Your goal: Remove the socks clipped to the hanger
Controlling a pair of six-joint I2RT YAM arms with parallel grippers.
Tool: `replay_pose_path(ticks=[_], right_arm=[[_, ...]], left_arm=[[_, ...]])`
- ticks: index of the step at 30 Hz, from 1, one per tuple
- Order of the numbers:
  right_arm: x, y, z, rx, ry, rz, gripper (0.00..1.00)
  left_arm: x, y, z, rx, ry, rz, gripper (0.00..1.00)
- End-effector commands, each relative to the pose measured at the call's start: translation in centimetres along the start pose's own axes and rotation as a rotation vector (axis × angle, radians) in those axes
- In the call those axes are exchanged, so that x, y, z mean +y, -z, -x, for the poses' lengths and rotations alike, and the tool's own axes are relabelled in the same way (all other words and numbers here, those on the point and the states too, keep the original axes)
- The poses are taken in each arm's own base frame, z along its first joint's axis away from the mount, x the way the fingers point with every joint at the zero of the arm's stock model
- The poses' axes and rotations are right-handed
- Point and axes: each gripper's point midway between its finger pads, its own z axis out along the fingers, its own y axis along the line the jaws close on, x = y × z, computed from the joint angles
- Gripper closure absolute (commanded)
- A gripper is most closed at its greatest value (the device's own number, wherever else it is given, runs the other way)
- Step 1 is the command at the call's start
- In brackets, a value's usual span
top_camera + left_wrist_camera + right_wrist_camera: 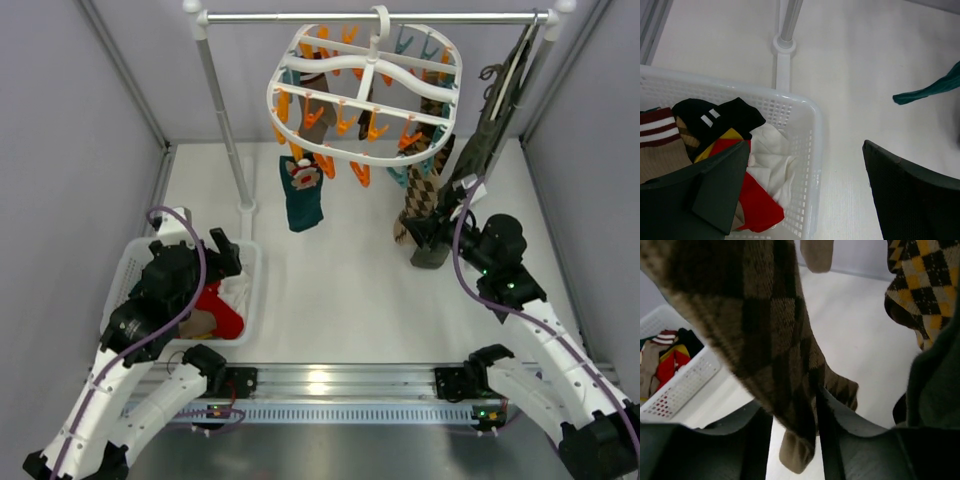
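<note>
Hanging from a rail point(370, 17) at the far side, the white hanger point(365, 95) carries socks on its clips. A teal sock point(301, 200) dangles on the left and a brown checked sock point(418, 200) on the right. A white basket point(130, 270) sits near left on the tabletop point(340, 285). The left arm bends over it. The right arm stretches far, with the right pincer point(432, 240) at the brown checked sock's lower end.

From the left wrist, the left pincer point(807, 192) is spread wide and holds nothing, above the basket's right wall point(812, 130). Inside lie a black sock point(722, 120), a striped sock point(657, 132), a red cloth point(757, 202) and a white cloth point(772, 160). The teal sock's tip point(932, 90) shows well apart at far right.

From the right wrist, the brown checked sock point(765, 340) runs down between the fingers of the right pincer point(795, 420), which stand apart around it. The basket point(685, 382) lies left.
</note>
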Motion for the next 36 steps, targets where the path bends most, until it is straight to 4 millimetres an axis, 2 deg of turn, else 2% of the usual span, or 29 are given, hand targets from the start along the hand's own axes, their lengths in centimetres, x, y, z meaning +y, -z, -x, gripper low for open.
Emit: replay_pose_path(ticks=[1, 2, 3, 4, 5, 6, 7, 9, 11, 12, 13, 16, 18, 22, 27, 32, 33, 36], right_arm=[[2.2, -0.7, 3.1, -0.135, 0.043, 0.097, 0.65], [2.1, -0.8, 3.0, -0.144, 0.034, 0.08, 0.7], [2.1, -0.9, 2.9, -0.15, 0.024, 0.074, 0.82], [2.5, -0.9, 3.2, -0.173, 0.012, 0.081, 0.88], [2.6, -1.0, 3.1, -0.179, 0.003, 0.068, 1.0], [2.7, -1.1, 3.1, -0.186, -0.004, 0.061, 1.0], [2.5, -1.0, 3.4, -0.204, -0.01, 0.03, 1.0], [3.5, -1.1, 3.1, -0.208, -0.018, 0.038, 1.0], [4.1, -1.1, 3.1, -0.222, -0.026, 0.016, 1.0], [4.4, -1.0, 3.1, -0.226, -0.031, 0.011, 1.0], [5.2, -1.1, 3.0, -0.226, -0.044, 0.021, 1.0], [6.3, -1.7, 2.5, -0.215, -0.048, -0.006, 1.0], [6.9, -2.1, 2.0, -0.191, -0.035, -0.028, 1.0], [9.3, -3.3, 1.3, -0.169, -0.017, -0.063, 1.0], [12.3, -5.0, 0.8, -0.132, 0.014, -0.047, 1.0], [15.0, -7.1, 0.4, -0.106, 0.038, -0.058, 1.0], [15.3, -7.4, 0.4, -0.103, 0.038, -0.064, 1.0], [16.5, -8.2, 0.3, -0.099, 0.037, -0.076, 1.0]], left_arm=[[-1.7, 1.9, 4.5, -0.123, 0.111, -0.085, 0.02], [-1.8, 2.3, 5.1, -0.137, 0.116, -0.088, 0.02], [-1.9, 2.7, 6.1, -0.155, 0.12, -0.097, 0.02], [-2.4, 3.6, 7.7, -0.185, 0.115, -0.12, 0.02], [-3.2, 3.6, 8.5, -0.179, 0.1, -0.146, 0.02], [-3.9, 3.8, 9.2, -0.178, 0.09, -0.168, 0.02], [-4.6, 5.1, 11.4, -0.216, 0.096, -0.208, 0.02], [-6.4, 4.9, 12.4, -0.194, 0.086, -0.26, 0.02], [-7.5, 5.8, 14.6, -0.219, 0.101, -0.299, 0.01], [-8.0, 5.3, 15.0, -0.21, 0.096, -0.3, 0.02], [-8.6, 5.8, 16.0, -0.225, 0.1, -0.322, 0.02], [-10.5, 5.9, 17.4, -0.213, 0.1, -0.381, 0.02], [-11.4, 5.5, 17.8, -0.2, 0.096, -0.404, 0.02], [-12.8, 4.9, 18.3, -0.182, 0.079, -0.436, 0.02], [-13.5, 4.9, 18.3, -0.18, -0.009, -0.475, 0.02], [-14.5, 6.0, 18.4, -0.187, -0.051, -0.551, 0.02], [-15.4, 5.6, 17.9, -0.157, -0.069, -0.588, 0.02], [-16.0, 4.1, 17.1, -0.126, -0.09, -0.569, 0.02]])
